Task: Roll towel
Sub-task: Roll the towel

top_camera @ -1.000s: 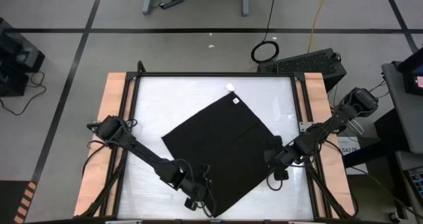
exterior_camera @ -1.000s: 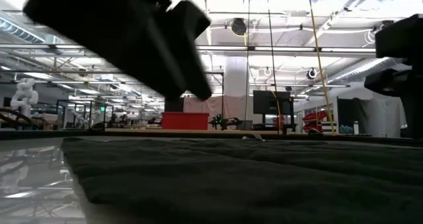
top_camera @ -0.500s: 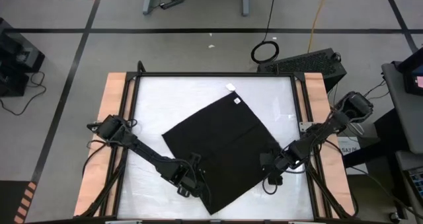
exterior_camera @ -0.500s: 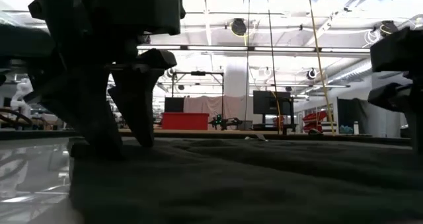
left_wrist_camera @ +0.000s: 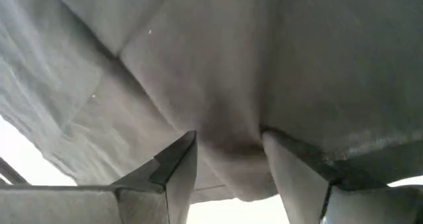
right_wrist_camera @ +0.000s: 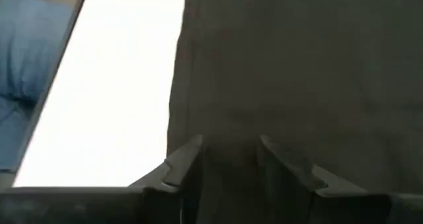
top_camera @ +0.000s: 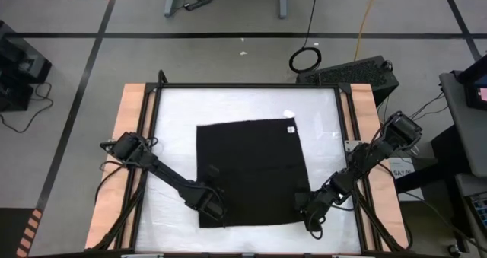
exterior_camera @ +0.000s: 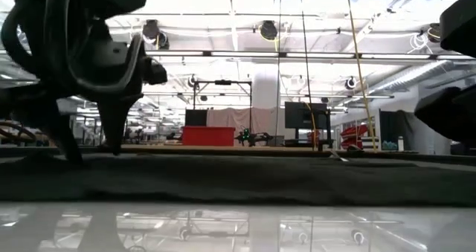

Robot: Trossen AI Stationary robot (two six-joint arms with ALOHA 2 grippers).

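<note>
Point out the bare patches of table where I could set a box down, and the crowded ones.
Free: the strip of table between its far rim and the towel, and the bare bands beside the towel's far half on both sides. Crowded: the near corners, where the left gripper and right gripper are each part open by a towel corner, their arms slanting in over the side bands.

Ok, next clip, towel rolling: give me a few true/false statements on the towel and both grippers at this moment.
1. The towel lies flat and unrolled on the table. True.
2. The left gripper hangs over the towel's far edge. False: it is by the near left corner.
3. The right gripper is at the towel's near right corner, part open on the cloth. True.
4. The white tag sits at the near left corner. False: it is at the far right corner.
</note>
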